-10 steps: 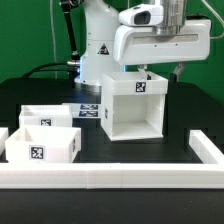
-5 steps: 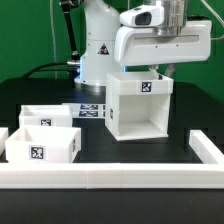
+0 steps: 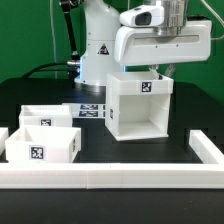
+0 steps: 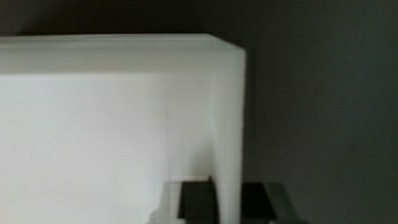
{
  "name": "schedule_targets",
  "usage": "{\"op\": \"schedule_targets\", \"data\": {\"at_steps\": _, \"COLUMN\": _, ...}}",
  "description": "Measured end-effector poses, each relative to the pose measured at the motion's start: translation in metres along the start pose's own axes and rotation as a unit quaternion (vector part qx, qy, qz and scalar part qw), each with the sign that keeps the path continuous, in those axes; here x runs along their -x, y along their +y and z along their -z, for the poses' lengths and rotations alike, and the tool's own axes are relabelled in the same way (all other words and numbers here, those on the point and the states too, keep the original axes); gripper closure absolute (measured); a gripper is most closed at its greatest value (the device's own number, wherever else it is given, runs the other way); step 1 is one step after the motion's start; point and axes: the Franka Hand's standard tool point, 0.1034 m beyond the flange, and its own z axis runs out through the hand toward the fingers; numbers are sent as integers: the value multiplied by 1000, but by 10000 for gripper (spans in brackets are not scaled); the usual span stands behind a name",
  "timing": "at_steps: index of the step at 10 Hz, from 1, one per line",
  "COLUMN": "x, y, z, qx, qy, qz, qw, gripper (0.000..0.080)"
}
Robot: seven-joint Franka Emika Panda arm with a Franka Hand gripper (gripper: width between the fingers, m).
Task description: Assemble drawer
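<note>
The white cube casing stands on the black table with its open side toward the camera and a tag on its upper front. My gripper reaches down at the casing's top edge on the exterior view's right, under the white wrist body. In the wrist view the casing's wall runs between my two dark fingers, and the gripper is shut on that wall. Two small white trays sit at the exterior view's left, one behind and one in front, which carries a tag.
The marker board lies flat between the trays and the casing. A long low white border wall runs along the front and turns back at the exterior view's right. The robot base stands behind.
The casing shifted toward the exterior view's right between one second ago and half a second ago. Since then nothing has moved.
</note>
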Motion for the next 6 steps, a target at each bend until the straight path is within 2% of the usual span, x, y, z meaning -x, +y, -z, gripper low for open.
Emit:
{"op": "schedule_targets", "data": {"at_steps": 1, "x": -2, "y": 1, "z": 1, "qx": 0, "qy": -2, "qz": -1, "qw": 1000, "gripper": 764}}
{"op": "schedule_targets", "data": {"at_steps": 3, "x": -32, "y": 10, "z": 5, "qx": -5, "qy": -4, "qz": -4, "qw": 1000, "gripper": 763}}
{"op": "schedule_targets", "data": {"at_steps": 5, "x": -50, "y": 15, "z": 2, "qx": -9, "qy": 1, "qz": -10, "qw": 1000, "gripper": 763}}
{"op": "schedule_targets", "data": {"at_steps": 6, "x": -67, "y": 17, "z": 3, "qx": -11, "qy": 10, "qz": -12, "qw": 1000, "gripper": 763}}
